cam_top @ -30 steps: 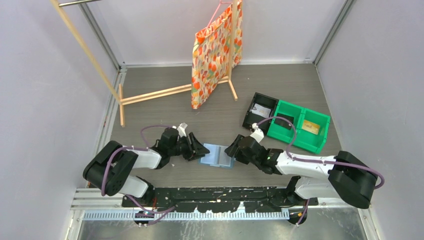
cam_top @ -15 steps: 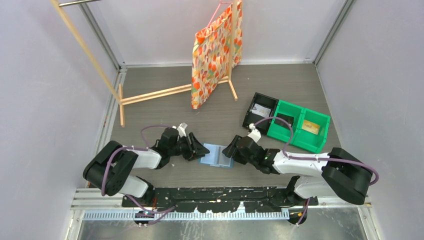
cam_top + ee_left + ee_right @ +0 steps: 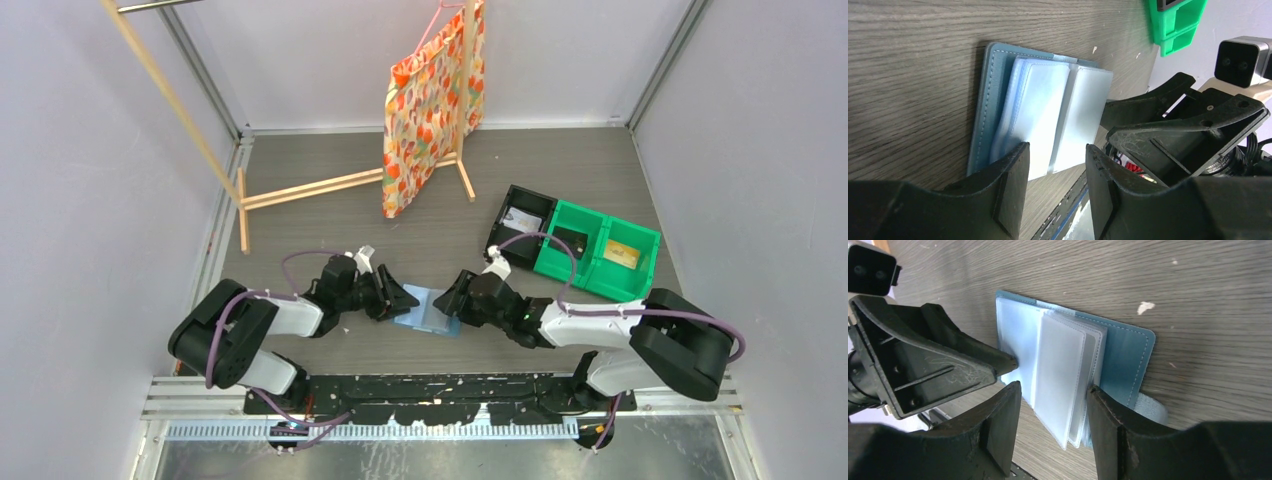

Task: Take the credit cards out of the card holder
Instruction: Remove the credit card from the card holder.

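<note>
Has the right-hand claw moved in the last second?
Yes. The right gripper has slid left, away from the green bins, further over the open card holder.

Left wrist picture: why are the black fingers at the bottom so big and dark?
Left wrist view: the left gripper's fingers sit by the lens, so they loom large and shadowed; the card holder beyond is well lit. Right wrist view: same; the clear sleeves look washed-out white. Top view: even light.
</note>
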Available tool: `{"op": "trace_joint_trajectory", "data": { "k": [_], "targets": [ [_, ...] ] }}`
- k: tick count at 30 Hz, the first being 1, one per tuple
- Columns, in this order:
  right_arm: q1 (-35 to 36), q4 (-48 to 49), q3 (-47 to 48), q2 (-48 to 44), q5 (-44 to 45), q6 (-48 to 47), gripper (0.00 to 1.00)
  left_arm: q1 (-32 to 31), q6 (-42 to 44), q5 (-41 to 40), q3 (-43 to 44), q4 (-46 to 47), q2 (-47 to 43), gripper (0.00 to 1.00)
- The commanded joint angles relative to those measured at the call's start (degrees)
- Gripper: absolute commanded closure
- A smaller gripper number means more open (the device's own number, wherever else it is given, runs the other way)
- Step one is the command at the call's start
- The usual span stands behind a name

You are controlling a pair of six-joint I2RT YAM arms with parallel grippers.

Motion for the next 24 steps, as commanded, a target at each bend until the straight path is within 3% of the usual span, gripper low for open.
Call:
{"op": "trace_joint_trajectory", "data": {
  "k": [1, 5, 15, 22, 24],
  "targets": [
    [1.1, 8.5, 0.7, 1.1, -3.1, -0.4, 0.46, 0.2, 0.7, -1.3, -1.1, -0.9, 0.8, 0.53],
    [1.0, 8.1, 0.7, 1.1, -2.7, -0.3, 0.57, 0.2, 0.6, -1.3, -1.3, -1.3, 0.3, 0.53],
    [1.1, 5.9, 1.1, -1.9, -1.9, -2.1, 0.7, 0.2, 0.8, -1.2, -1.4, -1.9, -0.8, 0.53],
    [1.1, 5.8, 1.7, -0.2, -2.2, -1.6, 0.88, 0.2, 1.0, -1.7, -0.8, -6.2, -6.2, 0.53],
    [1.2, 5.8, 1.9, -0.1, -2.3, -1.7, 0.98, 0.2, 1.8, -2.1, -0.2, -9.9, -8.8, 0.53]
  ]
}}
